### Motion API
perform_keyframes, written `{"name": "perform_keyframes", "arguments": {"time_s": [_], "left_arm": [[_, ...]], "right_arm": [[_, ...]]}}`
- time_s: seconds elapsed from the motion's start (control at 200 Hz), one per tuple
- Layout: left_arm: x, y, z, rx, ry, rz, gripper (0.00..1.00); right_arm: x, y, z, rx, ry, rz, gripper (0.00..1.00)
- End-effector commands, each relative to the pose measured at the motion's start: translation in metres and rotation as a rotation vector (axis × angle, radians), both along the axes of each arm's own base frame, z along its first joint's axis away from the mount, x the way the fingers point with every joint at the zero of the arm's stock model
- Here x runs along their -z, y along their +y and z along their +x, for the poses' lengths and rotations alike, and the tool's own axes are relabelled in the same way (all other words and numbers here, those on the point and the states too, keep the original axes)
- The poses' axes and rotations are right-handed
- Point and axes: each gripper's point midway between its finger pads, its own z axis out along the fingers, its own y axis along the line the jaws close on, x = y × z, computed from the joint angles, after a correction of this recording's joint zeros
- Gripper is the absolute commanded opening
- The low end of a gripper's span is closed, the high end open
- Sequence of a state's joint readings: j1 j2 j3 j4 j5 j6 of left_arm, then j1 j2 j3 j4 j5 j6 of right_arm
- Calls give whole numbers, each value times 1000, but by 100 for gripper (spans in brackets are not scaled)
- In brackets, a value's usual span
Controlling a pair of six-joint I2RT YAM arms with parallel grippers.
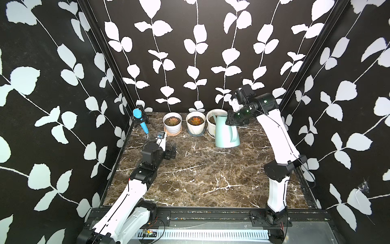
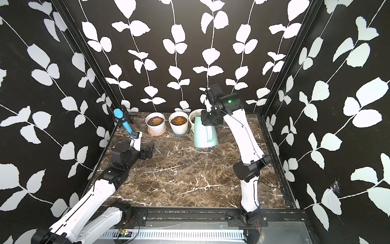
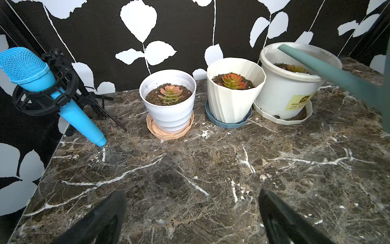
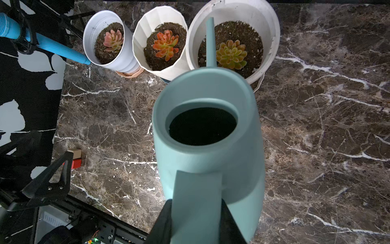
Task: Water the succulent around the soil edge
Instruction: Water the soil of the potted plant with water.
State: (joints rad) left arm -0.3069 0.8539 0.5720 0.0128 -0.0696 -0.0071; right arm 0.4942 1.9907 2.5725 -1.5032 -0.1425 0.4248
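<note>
My right gripper [image 4: 196,205] is shut on the handle of a mint-green watering can [image 4: 209,131], seen in both top views [image 1: 226,132] [image 2: 204,133] at the back right. The can is close to upright, and I cannot tell whether its base touches the table. Its thin spout [image 4: 210,31] reaches over the rim of the rightmost round white pot [image 4: 272,31]. The tip is above the soil beside a yellow-green succulent [image 4: 231,54] [image 3: 296,68]. No water shows. My left gripper [image 3: 192,200] [image 1: 172,151] is open and empty, well above the marble at the left.
Two more white pots with reddish succulents [image 1: 172,124] [image 1: 195,124] stand in a row left of the watered pot. A blue microphone [image 1: 140,120] on a black stand is at the back left corner. A small red and tan block [image 4: 76,158] lies near my left arm.
</note>
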Motion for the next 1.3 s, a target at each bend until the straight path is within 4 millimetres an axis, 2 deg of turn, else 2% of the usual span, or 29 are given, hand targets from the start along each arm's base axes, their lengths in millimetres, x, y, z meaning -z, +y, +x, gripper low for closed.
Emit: {"name": "perform_keyframes", "arguments": {"time_s": [0.0,0.385,0.735,1.035,1.29], "left_arm": [[-3,1,-2,0,-25,5,99],[-3,0,-3,4,-27,7,99],[-3,-1,-3,6,-29,8,99],[-3,-1,-4,9,-30,8,99],[-3,-2,-3,12,-29,9,99]], "right_arm": [[-22,0,14,29,-98,45,0],[-17,-4,19,43,-91,37,0],[-7,-13,14,49,-69,5,0],[-10,-21,12,59,-73,-2,0],[-14,-26,1,46,-69,-10,0]]}}
